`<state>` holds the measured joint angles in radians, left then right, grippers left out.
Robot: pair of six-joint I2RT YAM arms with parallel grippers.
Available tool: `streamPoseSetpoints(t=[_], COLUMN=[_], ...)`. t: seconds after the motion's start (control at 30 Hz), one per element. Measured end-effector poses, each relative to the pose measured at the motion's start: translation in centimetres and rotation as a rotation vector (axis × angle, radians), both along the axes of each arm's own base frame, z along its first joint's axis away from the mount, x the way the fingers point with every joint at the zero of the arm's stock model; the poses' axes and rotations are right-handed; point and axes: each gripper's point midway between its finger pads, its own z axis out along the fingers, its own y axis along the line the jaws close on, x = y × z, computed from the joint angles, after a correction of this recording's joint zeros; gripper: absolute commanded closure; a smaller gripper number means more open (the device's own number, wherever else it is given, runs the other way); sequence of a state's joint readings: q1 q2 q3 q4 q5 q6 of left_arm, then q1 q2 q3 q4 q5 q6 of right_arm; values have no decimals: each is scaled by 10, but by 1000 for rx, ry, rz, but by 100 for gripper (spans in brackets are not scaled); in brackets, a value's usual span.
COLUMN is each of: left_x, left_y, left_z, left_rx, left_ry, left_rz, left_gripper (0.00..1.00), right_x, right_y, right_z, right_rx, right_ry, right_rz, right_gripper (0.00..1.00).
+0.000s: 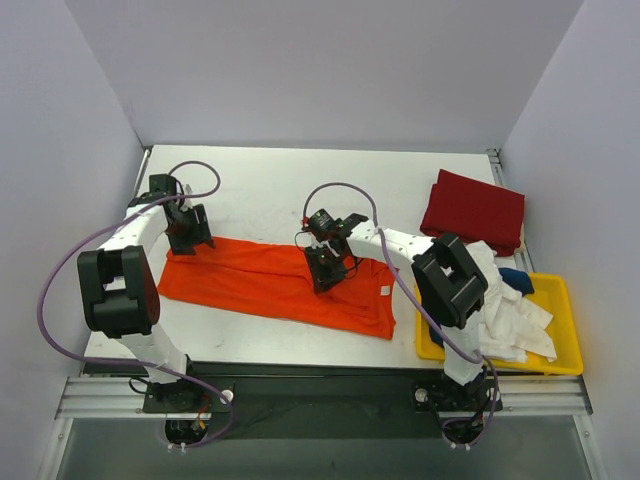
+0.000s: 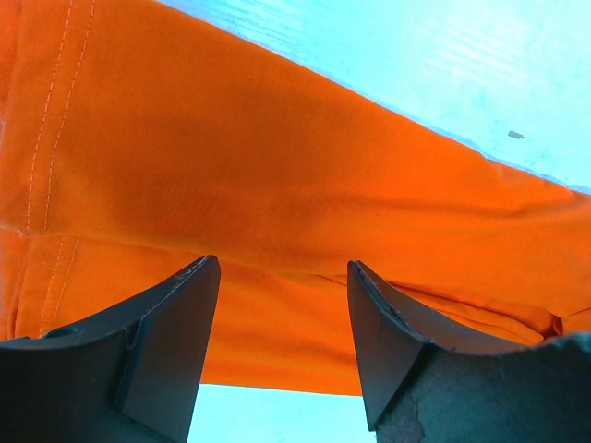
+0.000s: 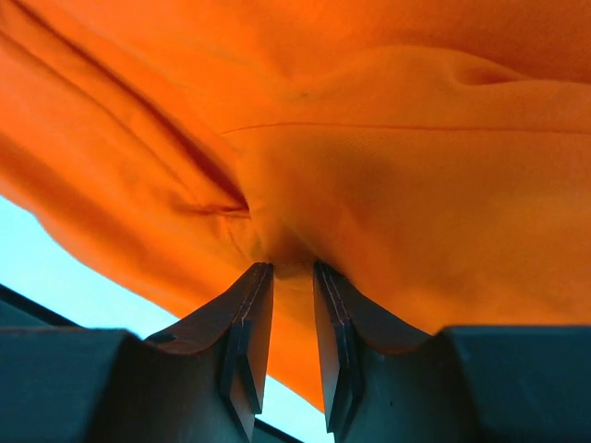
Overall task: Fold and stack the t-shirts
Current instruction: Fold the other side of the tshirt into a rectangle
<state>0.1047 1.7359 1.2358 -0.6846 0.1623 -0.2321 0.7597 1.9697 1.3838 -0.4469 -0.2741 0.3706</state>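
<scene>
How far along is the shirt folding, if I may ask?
Done: the red shirt, folded, far right. In hand: the right end effector is part open at the orange shirt; the left end effector is open over it. Left: white shirts and a navy shirt in the bin.

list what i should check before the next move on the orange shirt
1. Right gripper on cloth: cannot tell. Its jaws are nearly together at the orange t-shirt, but whether any of it is pinched between them can't be made out.
2. Left gripper on cloth: not ok. Its jaws stand open over the shirt's left end, with nothing between them.
3. Number of layers in the right pinch: cannot tell.
4. Shirt wholly on the table: ok.
5. Stack spot: ok. The dark red t-shirt lies folded at the far right, apart from the orange one.
</scene>
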Motion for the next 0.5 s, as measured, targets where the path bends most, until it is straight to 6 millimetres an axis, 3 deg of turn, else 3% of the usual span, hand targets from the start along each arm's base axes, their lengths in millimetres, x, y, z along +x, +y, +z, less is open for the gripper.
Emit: streamPoseSetpoints(t=[0.33, 0.4, 0.5], left_x=[0, 0, 0], left_y=[0, 0, 0], left_z=[0, 0, 0], left_rx=[0, 0, 0], left_ry=[-1, -1, -1], left_rz=[0, 0, 0], left_gripper=[32, 32, 32], right_x=[0, 0, 0], right_y=[0, 0, 0], right_z=[-9, -9, -10], right_rx=[-9, -8, -10], right_ry=[14, 13, 14], right_rz=[5, 6, 6], right_gripper=[61, 62, 71])
